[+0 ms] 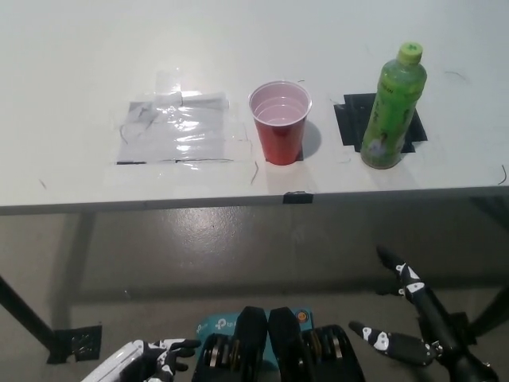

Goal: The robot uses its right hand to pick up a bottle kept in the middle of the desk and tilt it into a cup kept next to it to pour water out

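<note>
White desk [79,72] up top, white left hand [147,362] low at the bottom left, grip unclear, shiny tape patch [176,127], red cup [280,121] standing mid-desk, green bottle [393,107] upright just right of it on black tape [350,119], black right hand [413,318] below the desk edge, fingers spread, holding nothing

The right hand [421,326] is black, with thin, rod-like fingers [395,266] that each carry a small white patch marked with a dark dot near the tip. The fingers join a darker, bulkier black palm at the frame's lower right corner. The left hand [147,362] has a glossy white shell along its back, with black segments and small white patches showing on its fingers [181,346].
</note>
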You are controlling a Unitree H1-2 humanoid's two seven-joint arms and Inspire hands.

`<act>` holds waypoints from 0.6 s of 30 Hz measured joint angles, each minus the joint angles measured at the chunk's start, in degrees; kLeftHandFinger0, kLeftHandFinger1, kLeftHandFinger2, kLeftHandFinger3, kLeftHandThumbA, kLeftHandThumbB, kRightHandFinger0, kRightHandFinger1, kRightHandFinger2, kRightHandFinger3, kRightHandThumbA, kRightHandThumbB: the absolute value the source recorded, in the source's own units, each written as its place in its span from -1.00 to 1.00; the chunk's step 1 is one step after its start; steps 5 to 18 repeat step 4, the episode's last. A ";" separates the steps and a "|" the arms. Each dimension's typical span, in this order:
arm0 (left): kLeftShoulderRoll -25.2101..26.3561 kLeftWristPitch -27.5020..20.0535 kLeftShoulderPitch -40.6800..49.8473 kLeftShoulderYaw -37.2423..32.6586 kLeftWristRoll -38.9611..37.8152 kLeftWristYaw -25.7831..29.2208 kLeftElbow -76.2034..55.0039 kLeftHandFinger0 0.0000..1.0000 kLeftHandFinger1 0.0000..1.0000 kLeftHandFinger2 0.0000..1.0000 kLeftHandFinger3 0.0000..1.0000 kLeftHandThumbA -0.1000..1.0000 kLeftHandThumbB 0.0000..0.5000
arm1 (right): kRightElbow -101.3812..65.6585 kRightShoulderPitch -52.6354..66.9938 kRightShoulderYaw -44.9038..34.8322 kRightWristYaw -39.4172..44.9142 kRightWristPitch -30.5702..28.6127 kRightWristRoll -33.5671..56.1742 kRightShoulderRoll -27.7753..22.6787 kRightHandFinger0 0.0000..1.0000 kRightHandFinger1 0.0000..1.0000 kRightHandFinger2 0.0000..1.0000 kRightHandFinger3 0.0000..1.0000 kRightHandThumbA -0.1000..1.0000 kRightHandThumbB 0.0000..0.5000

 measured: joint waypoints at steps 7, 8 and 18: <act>0.13 -0.01 -0.02 0.01 -0.01 0.00 -0.01 0.76 0.80 0.73 1.00 1.00 0.78 | -0.51 -0.44 1.11 2.69 1.97 0.25 -1.37 0.53 0.76 1.00 1.00 0.72 0.41; 0.13 -0.01 -0.02 0.01 -0.01 0.00 -0.01 0.76 0.80 0.73 1.00 1.00 0.78 | -0.51 -0.44 1.11 2.69 1.97 0.25 -1.37 0.53 0.76 1.00 1.00 0.72 0.41; 0.13 -0.01 -0.02 0.01 -0.01 0.00 -0.01 0.76 0.80 0.73 1.00 1.00 0.78 | -0.51 -0.44 1.11 2.69 1.97 0.25 -1.37 0.53 0.76 1.00 1.00 0.72 0.41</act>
